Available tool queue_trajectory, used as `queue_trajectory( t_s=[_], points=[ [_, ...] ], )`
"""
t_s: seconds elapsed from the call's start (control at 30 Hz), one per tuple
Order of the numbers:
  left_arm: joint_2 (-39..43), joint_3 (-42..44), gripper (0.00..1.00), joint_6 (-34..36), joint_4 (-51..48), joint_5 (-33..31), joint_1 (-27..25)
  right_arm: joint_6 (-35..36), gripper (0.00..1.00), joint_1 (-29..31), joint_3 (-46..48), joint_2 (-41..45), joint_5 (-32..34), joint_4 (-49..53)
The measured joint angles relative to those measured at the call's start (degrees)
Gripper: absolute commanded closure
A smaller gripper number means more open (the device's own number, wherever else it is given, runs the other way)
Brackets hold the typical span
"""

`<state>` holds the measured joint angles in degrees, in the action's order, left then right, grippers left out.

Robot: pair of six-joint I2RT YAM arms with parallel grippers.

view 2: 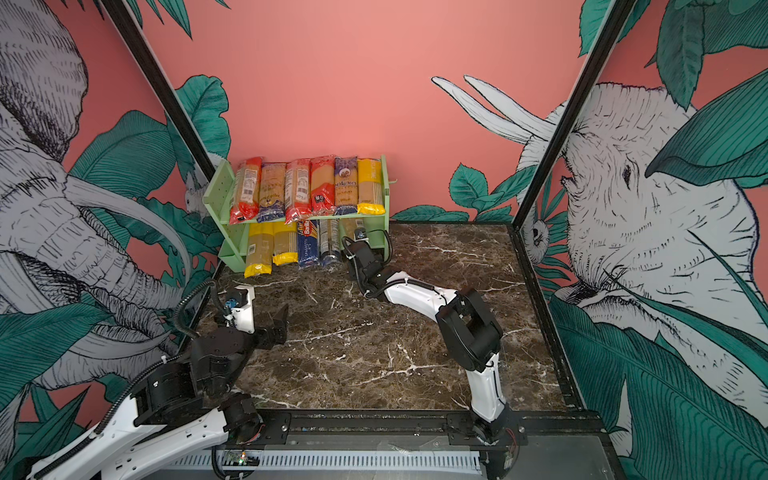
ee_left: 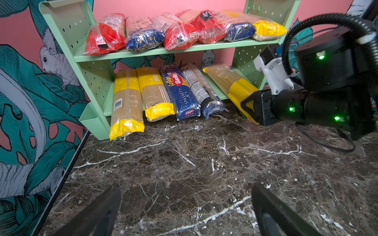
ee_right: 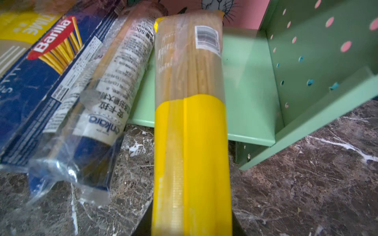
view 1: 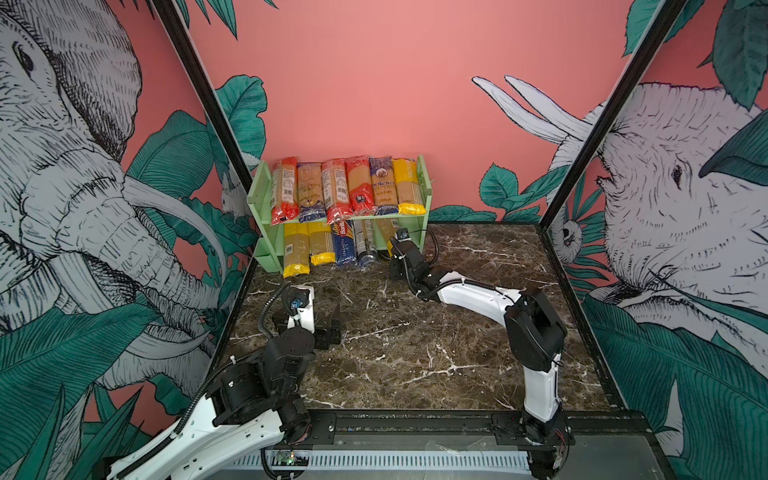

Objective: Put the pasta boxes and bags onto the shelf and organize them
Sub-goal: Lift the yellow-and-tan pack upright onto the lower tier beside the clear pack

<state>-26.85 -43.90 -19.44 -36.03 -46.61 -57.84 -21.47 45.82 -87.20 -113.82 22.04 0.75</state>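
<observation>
One end of the yellow-ended pack (ee_right: 192, 143) sticks out past the shelf's (ee_right: 245, 81) lower board, over the counter (ee_left: 184, 153). If you let go here, I judge it may slide or tip off. If you push it ahead crooked, it could shove the clear dark-blue pack (ee_right: 106, 92) just beside it. Your right hand (ee_left: 245, 108) is clenched on that yellow end. Your left hand (ee_left: 186, 194), well back, is spread wide and empty.
</observation>
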Motion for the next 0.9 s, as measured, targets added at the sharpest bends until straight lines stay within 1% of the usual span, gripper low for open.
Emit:
queue_trajectory(
  t_s=[0.47, 0.77, 0.8, 0.87, 0.9],
  points=[
    [0.61, -0.35, 0.0, -0.02, -1.29, -0.81, 0.0, 0.28, 1.0, -0.46, -12.02, -8.57, 2.82, -1.18],
    [1.29, -1.07, 0.01, -0.07, -2.43, -1.14, 0.0, -0.39, 1.0, -2.01, -15.54, -11.63, 2.82, 0.44],
    [1.36, -1.07, 0.01, -0.09, -2.6, -1.14, 0.0, -0.46, 0.93, -2.12, -15.96, -12.02, 2.78, 0.9],
    [1.55, -1.07, 0.0, -0.13, -2.99, -1.27, 0.0, -0.94, 0.7, -2.19, -16.55, -12.5, 2.78, 1.03],
    [1.62, -1.07, 0.01, -0.15, -3.15, -1.31, 0.0, -1.03, 0.6, -2.23, -16.72, -12.55, 2.51, 1.2]
  ],
)
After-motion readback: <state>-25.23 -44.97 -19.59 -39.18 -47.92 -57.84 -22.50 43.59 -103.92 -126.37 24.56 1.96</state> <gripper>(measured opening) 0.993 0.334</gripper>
